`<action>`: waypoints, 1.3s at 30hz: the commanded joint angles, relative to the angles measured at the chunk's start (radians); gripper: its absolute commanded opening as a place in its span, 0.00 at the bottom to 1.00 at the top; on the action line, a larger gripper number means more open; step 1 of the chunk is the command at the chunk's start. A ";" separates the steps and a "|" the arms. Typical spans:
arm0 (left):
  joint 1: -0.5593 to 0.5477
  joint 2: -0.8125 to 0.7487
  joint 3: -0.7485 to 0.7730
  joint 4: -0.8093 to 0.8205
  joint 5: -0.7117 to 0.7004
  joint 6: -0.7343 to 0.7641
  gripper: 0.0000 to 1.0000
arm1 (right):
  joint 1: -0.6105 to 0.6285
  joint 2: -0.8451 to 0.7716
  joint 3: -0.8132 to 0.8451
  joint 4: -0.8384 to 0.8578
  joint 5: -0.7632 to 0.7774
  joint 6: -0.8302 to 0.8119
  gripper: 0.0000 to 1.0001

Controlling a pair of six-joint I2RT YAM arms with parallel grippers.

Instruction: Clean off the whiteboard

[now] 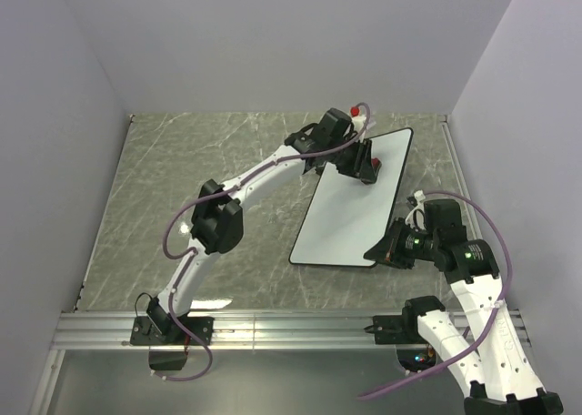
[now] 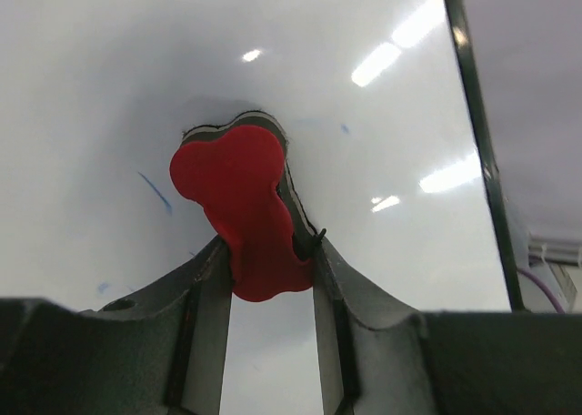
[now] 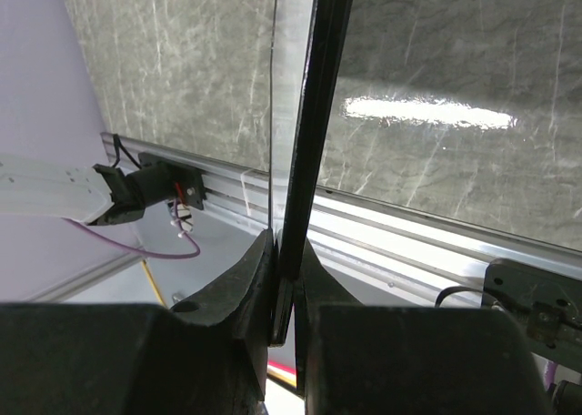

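— What's around you, and is anything in your way?

— My left gripper (image 2: pixel 268 248) is closed tight on a red bone-shaped eraser (image 2: pixel 238 192), whose lobed end presses flat on the whiteboard (image 1: pixel 350 217). Right beside the eraser, to its left, is a short blue stroke (image 2: pixel 155 191). There are a few fainter blue specks near it, too small to read as writing. My own left arm reaches across the table from the near left, so its wrist covers part of the board's far end from above.

— And your other hand?

— My right gripper (image 3: pixel 284 253) is pinched shut on the board's thin black rim at its near edge, one finger on each side. A purple cable (image 1: pixel 496 251) loops around that arm.

— Where is the board itself?

— It's right of the table's middle, its long side running from the near edge out toward the far right corner. It has rounded corners, and ceiling lights glare on its white face.

— And the surface, the room?

— The tabletop (image 1: pixel 182 169) is grey-green marble-patterned stone with pale veins. An aluminium rail (image 1: pixel 291 328) runs along the near edge where both arms are bolted down. Plain pale lilac walls (image 1: pixel 55 115) close in on three sides.
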 commanded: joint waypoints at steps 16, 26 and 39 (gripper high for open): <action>-0.032 0.027 -0.087 -0.024 -0.061 0.115 0.00 | 0.052 0.026 0.010 0.092 -0.093 -0.171 0.00; -0.050 -0.059 -0.204 -0.093 -0.050 0.063 0.00 | 0.052 0.051 0.029 0.132 -0.071 -0.182 0.00; 0.056 0.026 -0.288 -0.068 -0.105 0.025 0.00 | 0.052 0.054 0.041 0.155 -0.079 -0.187 0.00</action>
